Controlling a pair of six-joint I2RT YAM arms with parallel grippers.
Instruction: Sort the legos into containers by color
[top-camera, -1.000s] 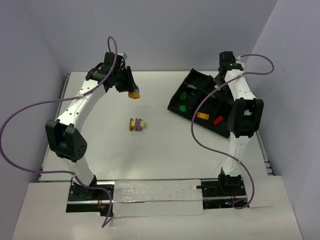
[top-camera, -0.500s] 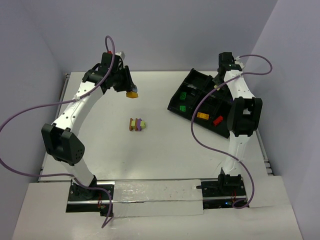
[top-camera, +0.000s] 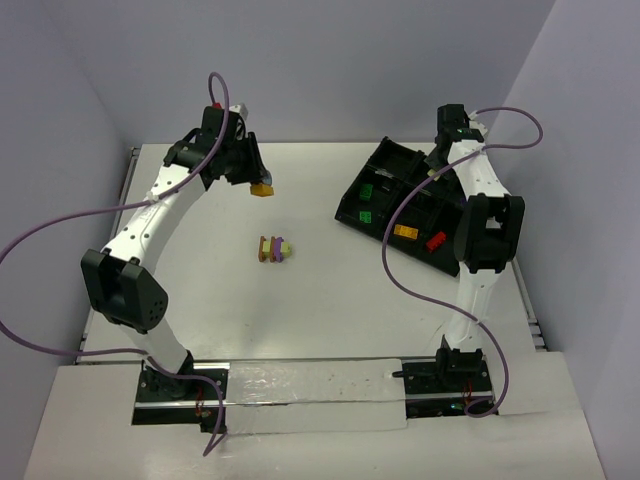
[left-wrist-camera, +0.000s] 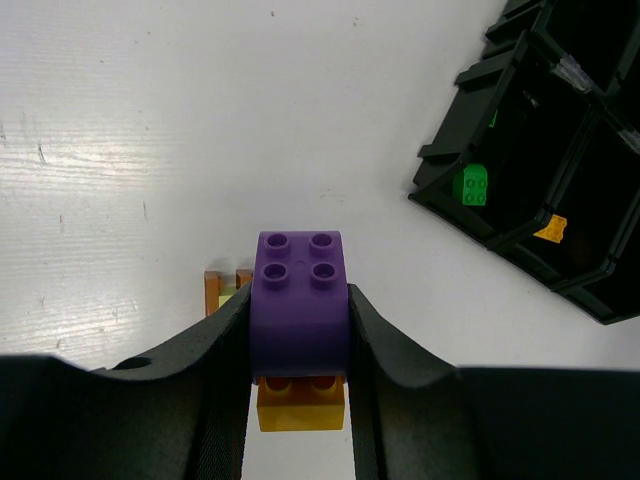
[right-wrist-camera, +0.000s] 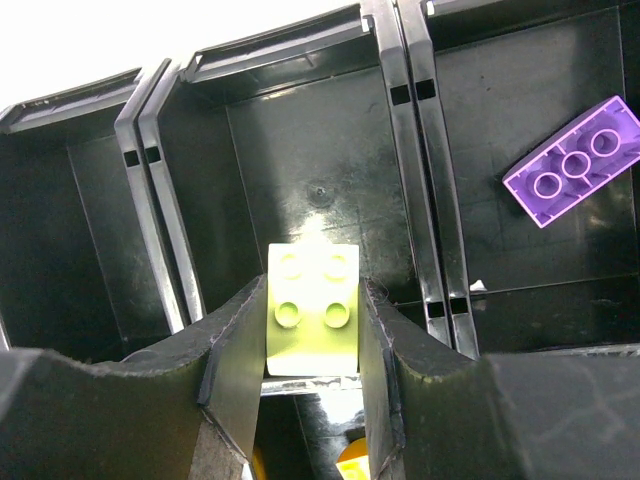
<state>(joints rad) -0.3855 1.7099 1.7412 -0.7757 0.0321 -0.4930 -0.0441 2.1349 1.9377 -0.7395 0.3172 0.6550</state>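
Observation:
My left gripper (left-wrist-camera: 298, 312) is shut on a purple lego (left-wrist-camera: 299, 290) with an orange lego (left-wrist-camera: 300, 405) stuck beneath it, held above the table at the back left (top-camera: 262, 187). A cluster of orange, purple and yellow-green legos (top-camera: 273, 249) lies mid-table, partly hidden behind the held stack (left-wrist-camera: 222, 288). My right gripper (right-wrist-camera: 313, 330) is shut on a yellow-green lego (right-wrist-camera: 313, 305) over a bare middle compartment (right-wrist-camera: 320, 140) of the black tray (top-camera: 350, 200). A purple flat lego (right-wrist-camera: 573, 160) lies in the compartment to the right.
In the tray's compartments lie two green legos (top-camera: 366, 190), an orange one (top-camera: 405, 230) and a red one (top-camera: 436, 241). The tray sits at an angle at the back right. Walls close in the table behind and on both sides.
The left arm has drawn slightly back and left, carrying the purple and orange stack. The right arm and its yellow-green lego have not moved.

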